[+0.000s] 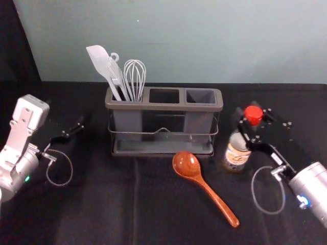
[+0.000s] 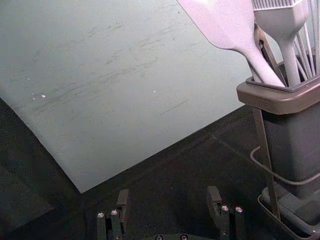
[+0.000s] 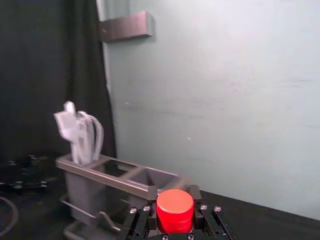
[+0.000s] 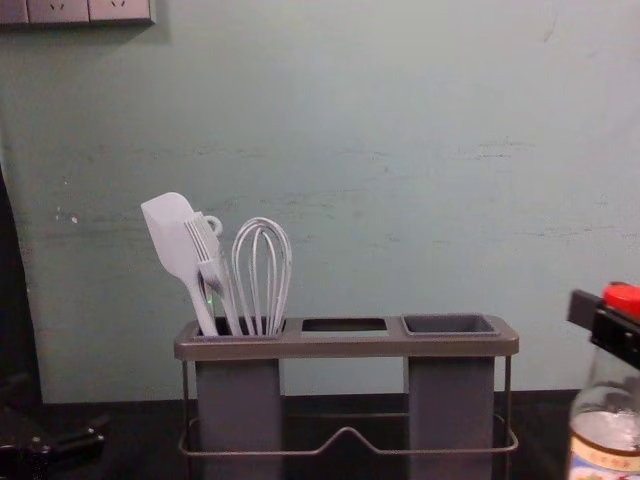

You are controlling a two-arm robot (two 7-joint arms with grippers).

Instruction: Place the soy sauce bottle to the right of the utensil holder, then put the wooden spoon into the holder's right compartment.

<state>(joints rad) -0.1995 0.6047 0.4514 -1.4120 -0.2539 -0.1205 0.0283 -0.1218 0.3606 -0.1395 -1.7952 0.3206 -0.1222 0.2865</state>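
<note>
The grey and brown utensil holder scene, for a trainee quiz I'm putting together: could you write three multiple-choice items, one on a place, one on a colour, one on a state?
1. Where is the glossy reddish-brown wooden spoon?
A. In the right compartment
B. Behind the holder
C. In front of the holder

2. What colour is the cap on the clear glass bottle?
A. Red
B. White
C. Green

3. How are the right gripper's jaws?
A. Wide open
B. Closed on the bottle's top
C. Closed on the spoon

1: C, the head view shows it lying on the near side.
2: A, the head view shows the red cap.
3: B, the right wrist view shows one jaw against each side of the cap.
</note>
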